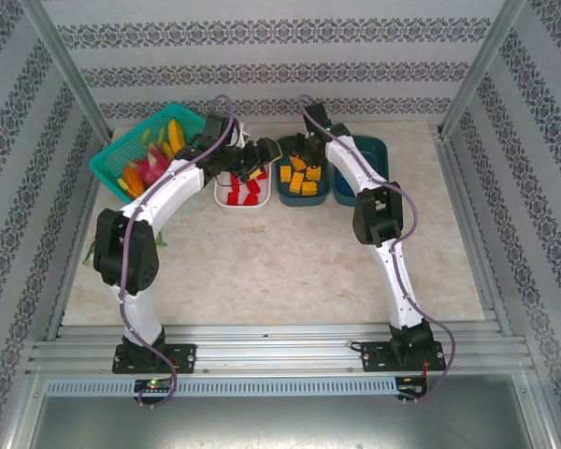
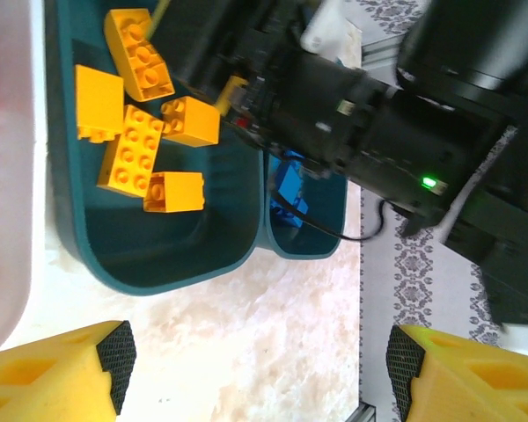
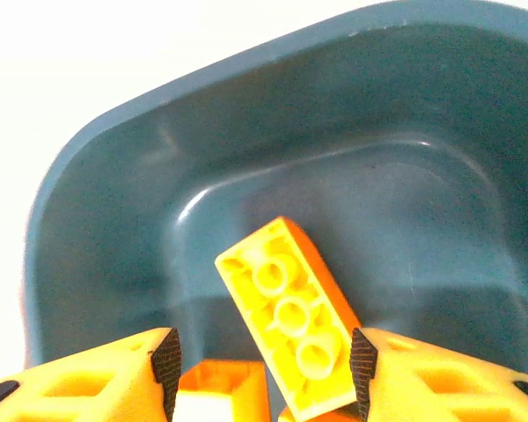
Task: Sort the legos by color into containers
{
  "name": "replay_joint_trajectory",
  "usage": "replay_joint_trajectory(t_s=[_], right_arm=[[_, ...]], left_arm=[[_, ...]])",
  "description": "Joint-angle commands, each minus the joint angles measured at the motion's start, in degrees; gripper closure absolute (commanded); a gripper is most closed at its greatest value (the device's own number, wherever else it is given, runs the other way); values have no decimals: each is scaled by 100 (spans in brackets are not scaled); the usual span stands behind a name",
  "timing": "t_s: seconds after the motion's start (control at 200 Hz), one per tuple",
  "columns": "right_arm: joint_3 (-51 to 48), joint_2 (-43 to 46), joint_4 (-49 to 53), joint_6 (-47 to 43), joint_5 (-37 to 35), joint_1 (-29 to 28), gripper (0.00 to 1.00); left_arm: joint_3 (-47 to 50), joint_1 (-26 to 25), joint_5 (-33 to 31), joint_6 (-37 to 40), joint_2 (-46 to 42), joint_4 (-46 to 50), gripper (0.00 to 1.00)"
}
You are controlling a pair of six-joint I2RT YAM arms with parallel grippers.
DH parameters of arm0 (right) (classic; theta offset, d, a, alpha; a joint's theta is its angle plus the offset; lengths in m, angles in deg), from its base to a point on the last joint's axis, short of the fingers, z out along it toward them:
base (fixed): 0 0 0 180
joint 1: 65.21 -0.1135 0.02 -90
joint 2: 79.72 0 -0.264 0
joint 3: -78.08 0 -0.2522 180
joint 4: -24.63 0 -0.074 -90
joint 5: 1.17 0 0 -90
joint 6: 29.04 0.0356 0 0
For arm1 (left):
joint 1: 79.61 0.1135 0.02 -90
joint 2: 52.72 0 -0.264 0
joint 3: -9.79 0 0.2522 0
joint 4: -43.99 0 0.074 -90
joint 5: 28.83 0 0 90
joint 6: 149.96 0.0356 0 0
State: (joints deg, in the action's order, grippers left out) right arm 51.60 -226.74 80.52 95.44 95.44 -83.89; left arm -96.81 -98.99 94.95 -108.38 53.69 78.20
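The right gripper has its jaws partly open around one orange-yellow brick. The brick tilts with its hollow underside up. It seems to lean on the right-hand of the two pads and stands apart from the left-hand one, so it looks loose rather than pinched. It hangs inside the middle teal tub, low over more of the same colour. Such a brick is probably light, rigid and smooth-sided, with little risk of breaking. The flat long sides would give the pads the surest hold, while a grip across corners or studs could let it twist or squirt out. The left gripper hovers above the gap between the white and middle tubs, its fingers wide with nothing between them. In front of it, five orange-yellow bricks lie in a loose cluster on the middle tub's floor. To the left, the white tub holds red bricks. To the right, touching the middle tub, the right teal tub shows a blue brick, but the arm hides most of its inside. Further left, the bright teal basket holds toy fruit.
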Motion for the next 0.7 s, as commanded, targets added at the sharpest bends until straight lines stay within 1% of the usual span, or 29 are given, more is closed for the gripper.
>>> replay_joint_trajectory(t_s=[0.0,0.195,0.3,0.335,0.38,0.42,0.45,0.455,0.465,0.47,0.48,0.57,0.645,0.694], right_arm=[[-929,1572,-545,-242,-376,-173,44],[-4166,4024,-1852,-291,-837,-309,42],[-5810,5341,-2209,-473,-1011,-406,38],[-6215,5701,-2226,-515,-1037,-426,37],[-6859,6325,-2217,-556,-1097,-449,33],[-7289,6733,-2192,-579,-1090,-444,29],[-7633,7102,-2150,-597,-1073,-444,24],[-7685,7154,-2136,-599,-1069,-444,21],[-7769,7273,-2114,-624,-1055,-444,9],[-7832,7327,-2100,-639,-1047,-444,6],[-7923,7427,-2074,-671,-1041,-444,3],[-8585,8263,-1655,-871,-1132,-496,2],[-8875,8815,-1206,-874,-1467,-505,2],[-8963,9056,-972,-885,-1781,-522,2]], left_arm=[[107,61,-319,163,-639,556,22],[962,78,-863,391,-1645,1061,21],[1487,90,-1097,603,-2239,1280,20],[1655,94,-1177,668,-2427,1352,20],[1896,118,-1266,746,-2673,1444,19],[2138,142,-1355,790,-2926,1506,18],[2307,167,-1426,829,-3106,1544,16],[2332,169,-1440,836,-3129,1547,16],[2398,177,-1463,855,-3186,1562,9],[2422,183,-1471,858,-3214,1565,4],[2477,192,-1488,873,-3271,1574,1],[2879,240,-1733,1027,-3745,1693,0],[3057,242,-1959,1326,-4034,1868,0],[3126,249,-2325,1433,-4212,2018,0]])
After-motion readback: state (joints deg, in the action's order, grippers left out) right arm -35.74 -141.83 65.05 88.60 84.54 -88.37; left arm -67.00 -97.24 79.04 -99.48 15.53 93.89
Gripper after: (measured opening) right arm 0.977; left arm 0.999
